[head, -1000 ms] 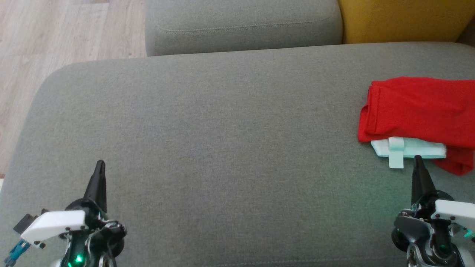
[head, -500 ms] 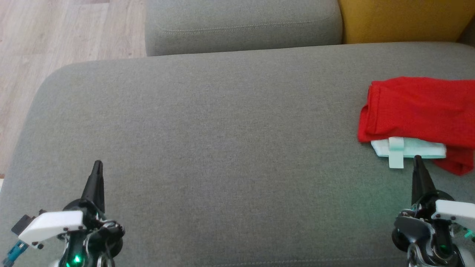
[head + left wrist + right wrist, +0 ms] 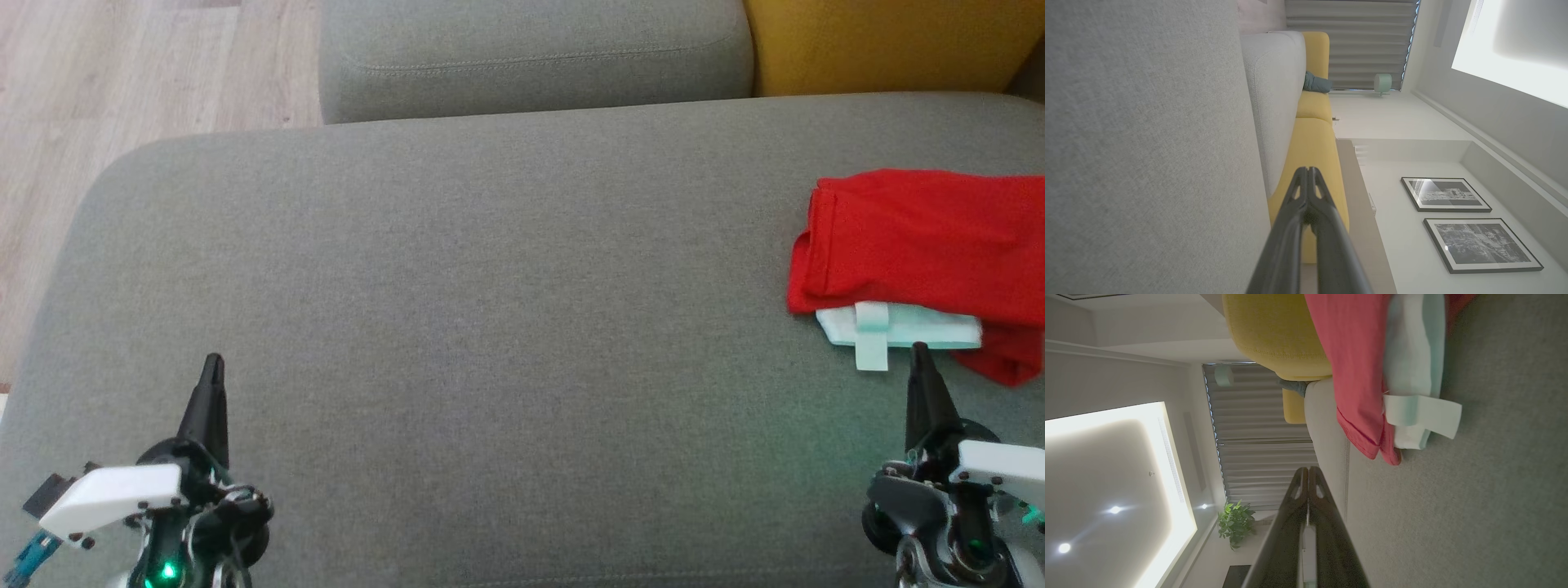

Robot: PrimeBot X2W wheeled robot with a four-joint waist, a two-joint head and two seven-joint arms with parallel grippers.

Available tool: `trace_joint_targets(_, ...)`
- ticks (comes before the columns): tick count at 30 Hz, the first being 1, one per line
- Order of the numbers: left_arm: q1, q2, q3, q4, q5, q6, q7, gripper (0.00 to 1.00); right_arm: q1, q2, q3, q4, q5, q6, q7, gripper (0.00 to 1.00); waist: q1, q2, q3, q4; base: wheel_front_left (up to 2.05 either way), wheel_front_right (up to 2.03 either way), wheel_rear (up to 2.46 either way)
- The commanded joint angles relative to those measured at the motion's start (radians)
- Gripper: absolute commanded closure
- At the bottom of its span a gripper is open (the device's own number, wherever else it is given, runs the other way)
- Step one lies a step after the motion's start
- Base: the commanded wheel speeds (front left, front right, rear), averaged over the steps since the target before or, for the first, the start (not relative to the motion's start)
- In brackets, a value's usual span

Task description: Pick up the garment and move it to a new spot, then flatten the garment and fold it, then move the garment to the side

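Garment (image 3: 922,237) lies folded at the cushion's (image 3: 490,286) right edge, over a pale cloth (image 3: 898,327) (judged already set aside), while left gripper (image 3: 214,361) and right gripper (image 3: 918,351) sit empty near the front edge, fingers pressed together, suggesting the task is done.

Looks like a home living room. Told by a wide grey upholstered sofa (image 3: 490,286) with a mustard-yellow section (image 3: 882,41), pale wood-plank floor (image 3: 122,65), long pleated curtains (image 3: 1347,41), framed black-and-white prints (image 3: 1445,194) on a white wall, a potted plant (image 3: 1233,522), and a recessed glowing ceiling panel (image 3: 1114,469) with small spotlights.
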Motion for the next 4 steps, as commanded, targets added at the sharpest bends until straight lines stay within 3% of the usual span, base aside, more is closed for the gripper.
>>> trace_joint_targets(1,-0.054,0.009,0.033,-0.026,0.004,-0.007,0.008,1.00,-0.052,-0.009,0.015,-0.031,-0.004,-0.001,0.009,1.00,-0.0001,0.0000,0.000,0.000,0.00,0.00,0.00)
trace_joint_targets(4,-0.054,0.009,0.033,-0.026,0.004,-0.007,0.009,1.00,-0.052,-0.008,0.014,-0.031,-0.004,-0.001,0.010,1.00,-0.0001,0.0000,0.000,0.000,0.00,0.00,0.00)
